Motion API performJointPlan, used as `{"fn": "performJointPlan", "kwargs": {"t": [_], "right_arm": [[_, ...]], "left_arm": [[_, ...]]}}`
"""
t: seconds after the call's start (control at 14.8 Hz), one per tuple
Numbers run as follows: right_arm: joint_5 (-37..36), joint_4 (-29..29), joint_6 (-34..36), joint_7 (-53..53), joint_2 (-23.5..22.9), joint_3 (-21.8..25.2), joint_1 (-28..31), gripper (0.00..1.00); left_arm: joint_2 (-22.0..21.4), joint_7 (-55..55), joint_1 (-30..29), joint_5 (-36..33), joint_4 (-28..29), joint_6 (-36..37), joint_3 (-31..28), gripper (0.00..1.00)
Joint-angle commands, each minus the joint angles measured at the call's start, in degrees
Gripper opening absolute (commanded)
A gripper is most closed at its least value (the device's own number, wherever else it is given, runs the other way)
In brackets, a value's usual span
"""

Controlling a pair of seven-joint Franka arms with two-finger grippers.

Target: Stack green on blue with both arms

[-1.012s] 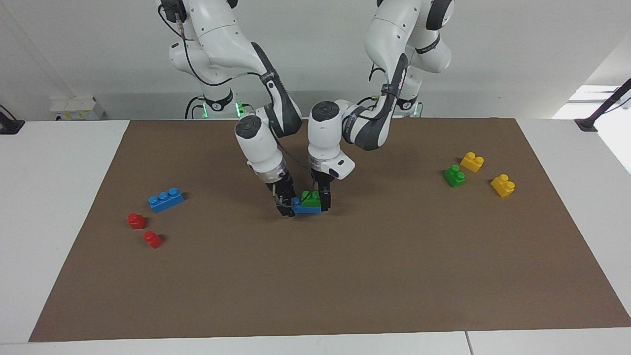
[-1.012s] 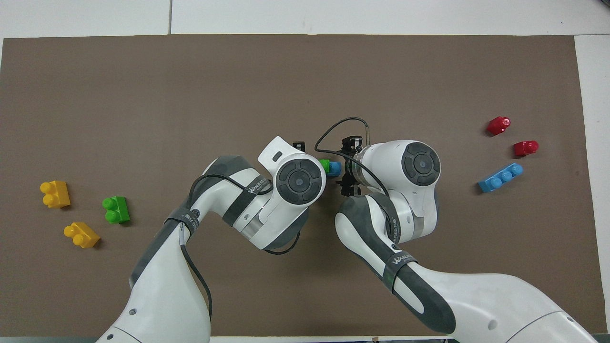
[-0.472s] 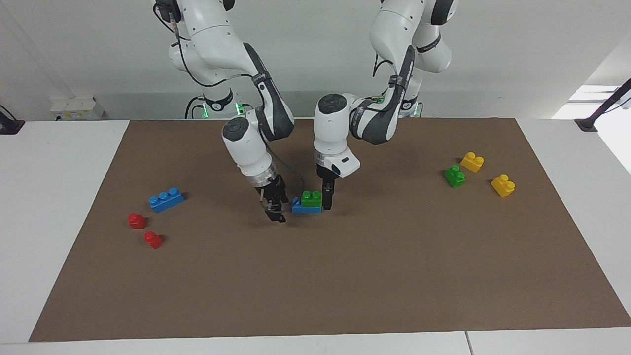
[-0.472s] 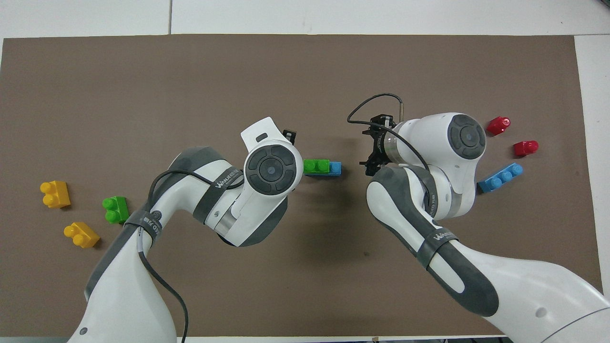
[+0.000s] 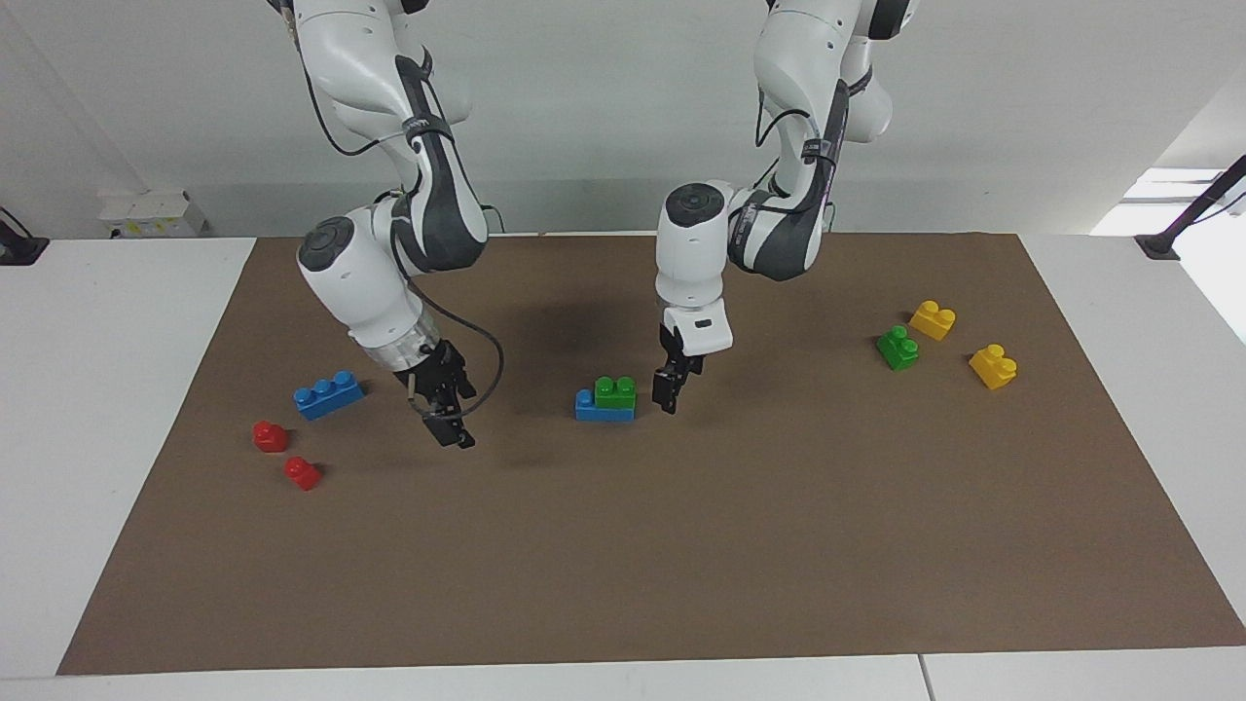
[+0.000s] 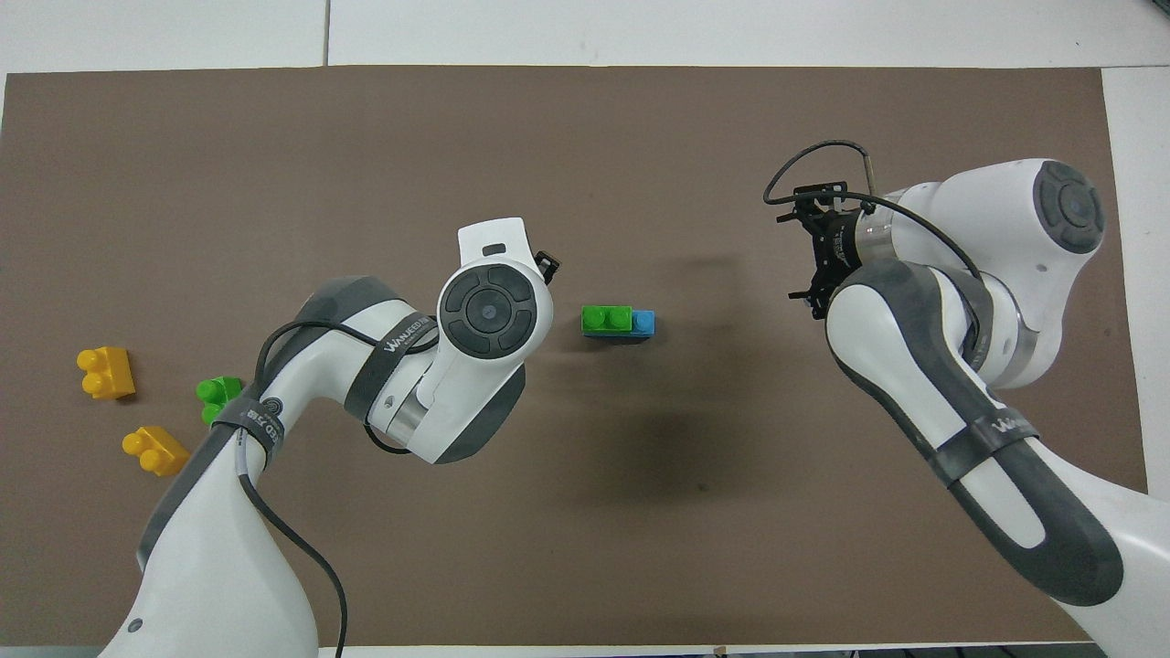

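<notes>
Now the left gripper (image 5: 670, 392) is hanging with fingers spread, empty, just beside the green brick (image 5: 615, 391), while the right gripper (image 5: 446, 421) is hovering spread and empty over bare brown mat (image 5: 681, 545) between the stack and the loose blue brick (image 5: 328, 393). Mid-mat, the 2-stud green is sitting on the 3-stud blue brick (image 5: 594, 412), leaving 1 blue stud showing.

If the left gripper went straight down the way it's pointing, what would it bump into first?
Probably just the brown mat. The left gripper points down beside the green brick stacked on the blue brick, apart from both, though depth is hard to judge.
</notes>
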State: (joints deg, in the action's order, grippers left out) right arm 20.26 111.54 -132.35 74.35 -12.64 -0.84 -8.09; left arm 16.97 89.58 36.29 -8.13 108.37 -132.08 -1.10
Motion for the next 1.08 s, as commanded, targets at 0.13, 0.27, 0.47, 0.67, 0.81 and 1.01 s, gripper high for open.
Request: {"fn": "performJointPlan", "kwargs": {"t": [0.13,0.27,0.47,0.67,0.81,1.01], "right_arm": [[-1.01,-2.99,7.79,-20.51,2.62,-0.13,4.04,1.00],[-1.97,-4.04,11.04,-31.14,3.76,-0.04,5.89,1.00],[-7.93,-4.84,14.65,-41.10,6.39,-0.04,6.60,1.00],[-10.42,-5.89,19.56,-46.71,9.82,-0.04,6.69,1.00],[-11.56,-7.30,24.39,-53.13,12.10,0.05,7.30,1.00],[-14.45,-9.05,30.82,-60.88,15.53,0.05,7.39,1.00]], "left_arm": [[-2.55,-15.54,-3.76,-0.58,1.76,2.88,0.49,1.00],[-3.25,-23.01,-6.04,-0.40,1.76,4.71,0.66,1.00],[-5.36,-34.26,-8.77,1.97,1.58,9.19,0.58,1.00],[-8.61,-46.82,-13.16,4.95,1.50,14.38,0.49,1.00],[-10.98,-53.51,-16.58,6.28,1.24,17.54,0.57,1.00],[-13.53,-63.36,-21.24,7.60,0.71,21.50,0.49,1.00]]}}
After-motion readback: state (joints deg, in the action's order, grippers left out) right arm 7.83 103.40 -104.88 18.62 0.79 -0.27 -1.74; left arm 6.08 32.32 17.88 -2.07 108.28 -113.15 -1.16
